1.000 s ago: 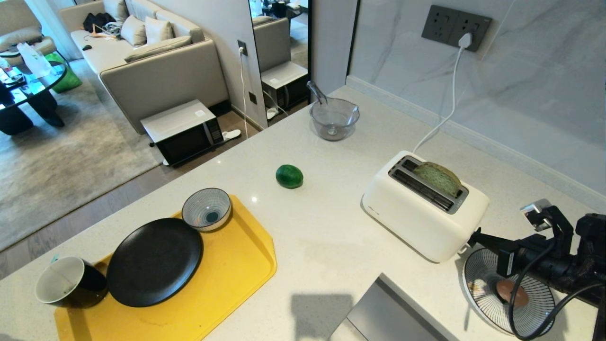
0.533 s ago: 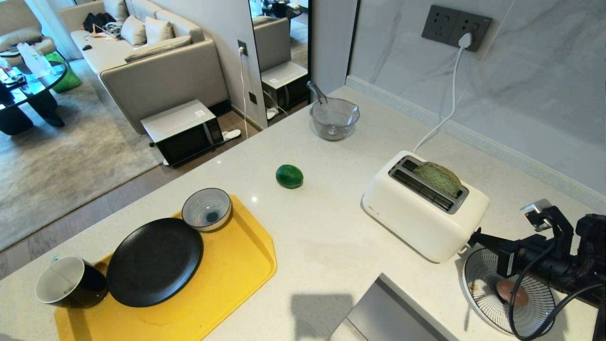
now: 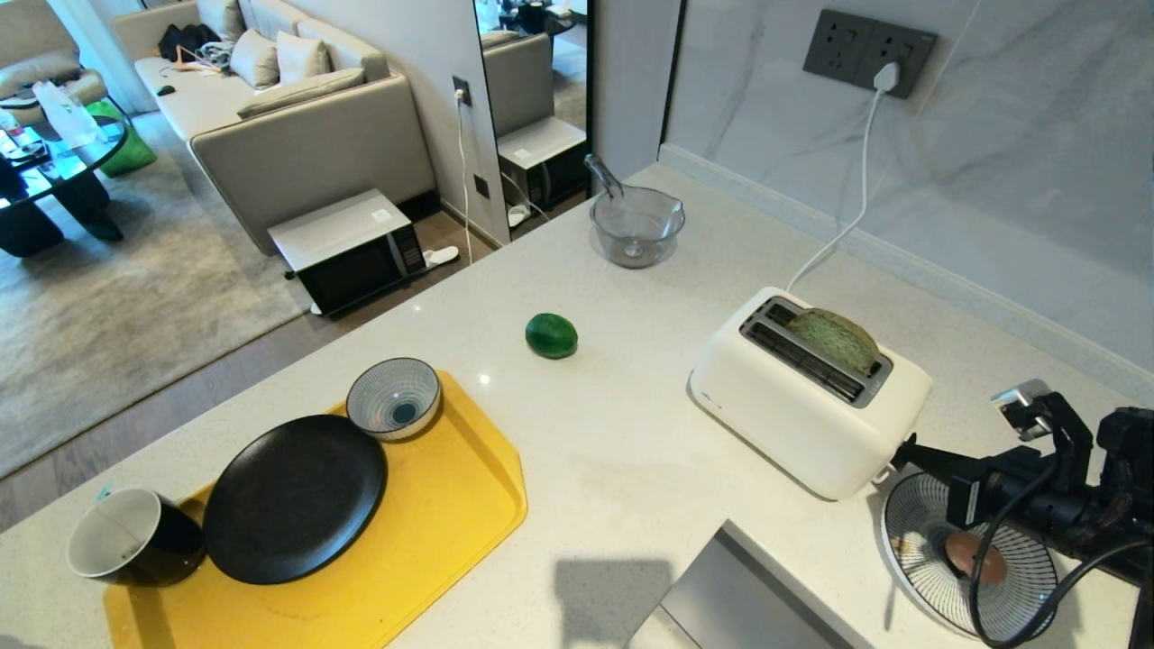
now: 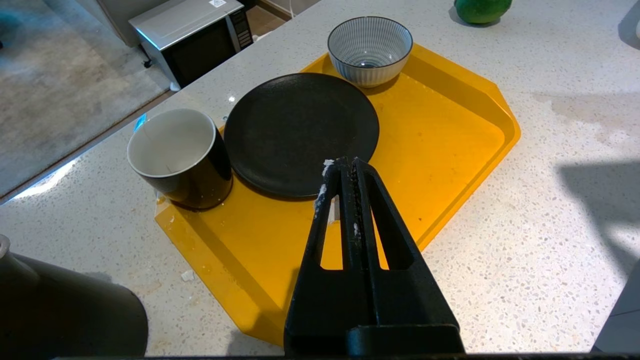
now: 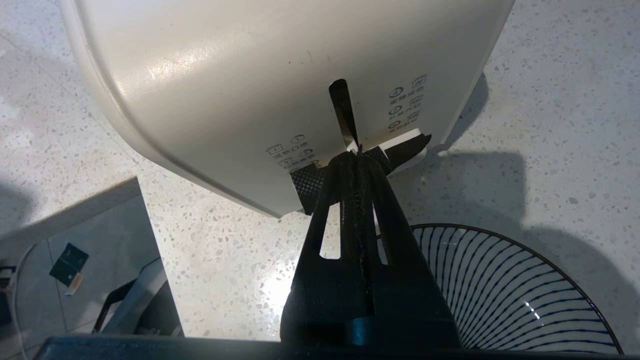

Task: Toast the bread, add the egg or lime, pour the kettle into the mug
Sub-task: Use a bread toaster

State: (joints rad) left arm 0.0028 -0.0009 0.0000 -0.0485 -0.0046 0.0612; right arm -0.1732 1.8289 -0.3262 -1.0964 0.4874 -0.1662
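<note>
Left gripper point(image 4: 345, 167), fingers clenched empty, poised above yellow tray point(image 4: 450, 100) bearing mug point(image 4: 175, 155), black plate point(image 4: 300, 130) and striped bowl point(image 4: 370, 50); lime point(image 3: 551, 335) mid-worktop; bread point(image 3: 834, 338) in toaster point(image 3: 802, 406); right gripper point(image 5: 356, 156), fingers clenched empty, at toaster lever point(image 5: 405, 147), above patterned plate point(image 3: 911, 523) holding egg point(image 3: 965, 552).

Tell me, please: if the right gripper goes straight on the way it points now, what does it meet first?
The right gripper, shut, points at the end face of the white toaster, at its lever. It seems already on or nearly on the lever, though contact is unclear.
</note>
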